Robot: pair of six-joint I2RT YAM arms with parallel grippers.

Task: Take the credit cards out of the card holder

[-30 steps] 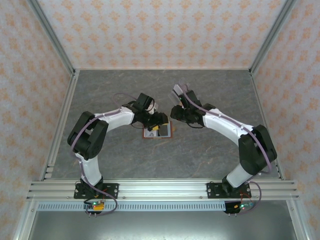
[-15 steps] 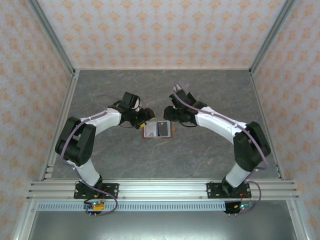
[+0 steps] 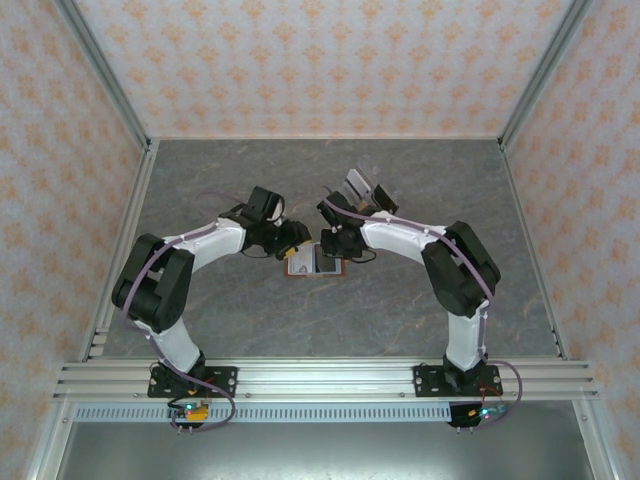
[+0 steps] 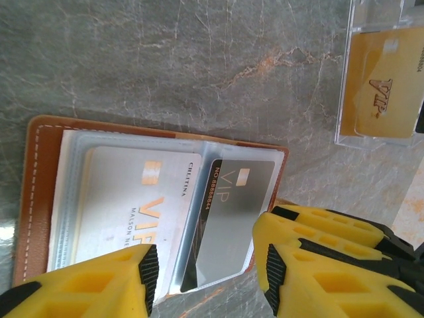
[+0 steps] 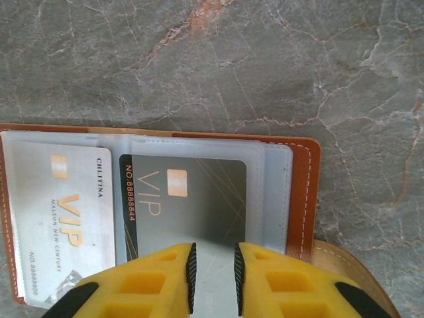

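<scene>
The card holder [image 3: 313, 262] lies opened flat on the desk [image 5: 265, 59], midway between the two arms; its brown rim is seen around clear pockets; a dark card [image 5: 192, 199] is lodged in the right pocket and a pale card [image 4: 132, 212] in the left. The right end effector [image 5: 212, 265] is poised at the lower edge of the dark card, its jaws parted by a narrow slit with nothing clamped; the left end effector [image 4: 205, 265] is partly open over the holder's near edge, empty. A gold card [image 4: 384, 83] is seen in a clear case [image 4: 344, 79] well apart. The dark card is judged to be the one in hand; the holder should be pinned by the left fingers while the card's exposed edge is pinched squarely and drawn along the pocket's opening, not lifted, lest the whole holder be dragged.
</scene>
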